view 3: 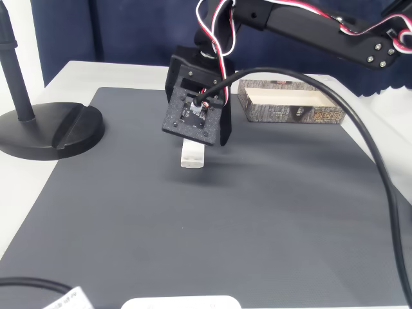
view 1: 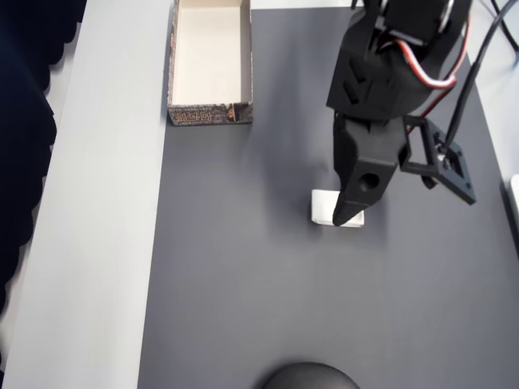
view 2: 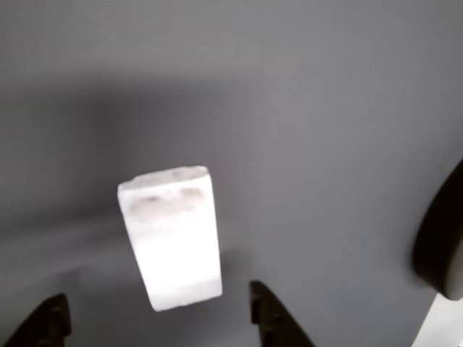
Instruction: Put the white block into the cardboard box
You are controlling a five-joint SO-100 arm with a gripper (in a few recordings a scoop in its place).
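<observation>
Gripper (view 1: pixel 350 212) was spread wide, hovering right over the white block (view 1: pixel 327 207), nothing grasped yet. Block lay flat mid-surface, well apart from the cardboard box (view 1: pixel 209 115) at the far edge. Pickup, carry & drop all still to do, imo.

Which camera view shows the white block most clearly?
The wrist view: the white block appears large and uncovered on the grey mat. In the overhead view the tool hides part of the block. In the fixed view, the arm covers its upper part.
</observation>
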